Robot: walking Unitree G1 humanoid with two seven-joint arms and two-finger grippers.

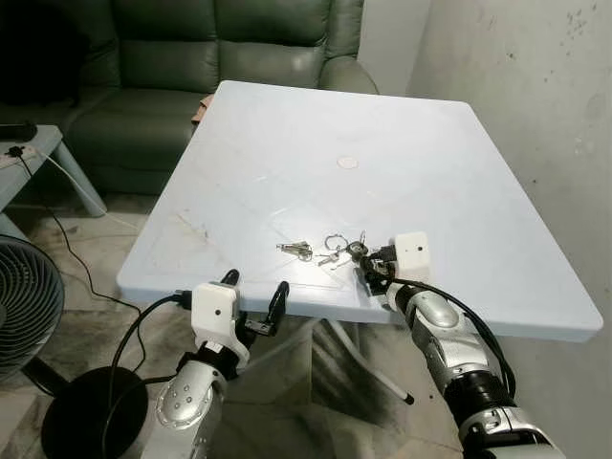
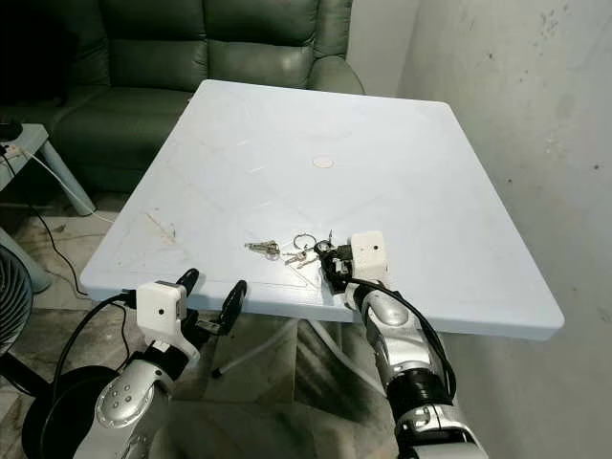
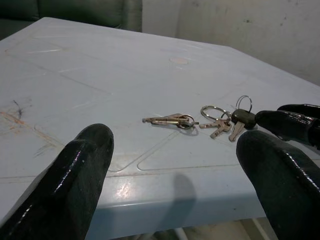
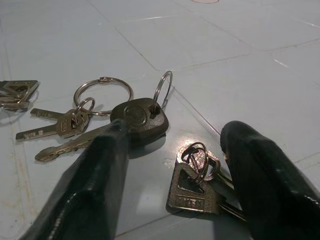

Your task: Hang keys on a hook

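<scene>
Keys [image 4: 125, 117] lying loose on the pale blue desk [image 1: 287, 143], near its front edge, in three small bunches: one with a black-headed key and rings, a second brass pair [image 4: 197, 187] right between the right claw's fingers, a third bunch [image 1: 296, 250] a little further toward the left claw. Right claw [image 1: 371, 270] resting low on the desk at the keys, fingers apart, straddling the brass pair and touching the black-headed key with one finger [image 4: 95, 180]; nothing clamped yet. Left claw [image 1: 254, 296] held just off the front edge of the desk, fingers wide apart and empty, pointed toward the keys.

Judged from this: barely begun. Nothing lifted, nothing hung; the pickup itself not yet made, and carrying and hooking all left to do.

No hook to be made out anywhere around the desk, so the target place unknown from here. Unclear which bunch is meant, and whether the black-headed key and the brass pair are joined or merely lying close. Bases of the right claw's fingers cut off at the near edge of the wrist view. Green sofa [image 1: 229, 48] behind the desk, fan [image 1: 24, 306] on the floor beside it.
</scene>
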